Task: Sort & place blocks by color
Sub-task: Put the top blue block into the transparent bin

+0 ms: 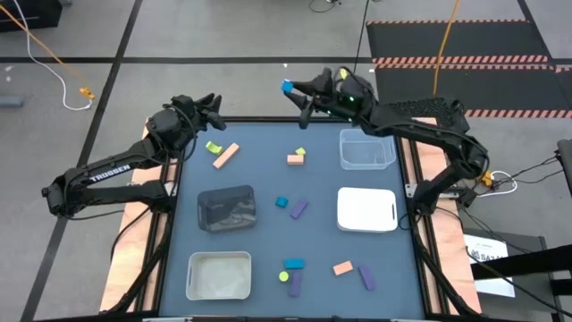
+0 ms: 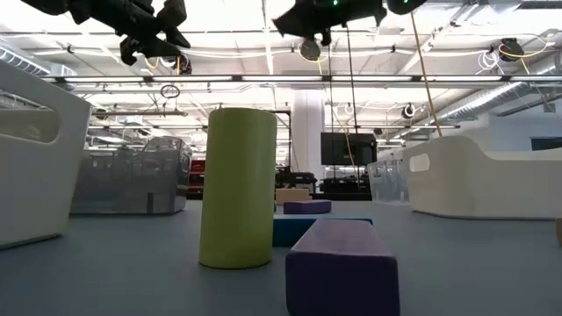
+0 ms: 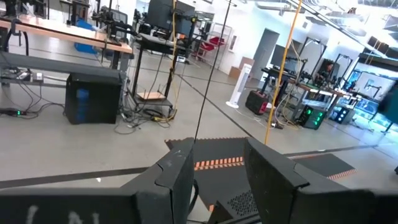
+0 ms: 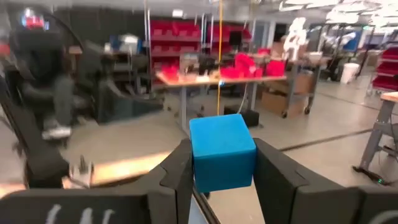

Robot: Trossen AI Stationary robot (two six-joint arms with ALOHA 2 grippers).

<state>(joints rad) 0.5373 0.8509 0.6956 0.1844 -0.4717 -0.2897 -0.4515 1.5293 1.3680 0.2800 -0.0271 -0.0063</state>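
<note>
Clearly early on, the right gripper (image 1: 288, 88) pinches 1 blue cube (image 4: 222, 151) aloft at upper centre of the high view, the left gripper (image 1: 213, 105) hangs open and empty at upper left, and roughly 11 blocks (image 1: 296, 209) lie unsorted outside the 4 bins (image 1: 365, 150).

Bright, even overhead lighting; ceiling strip lights (image 2: 263, 79) glare in low view; right wrist background motion-blurred.
</note>
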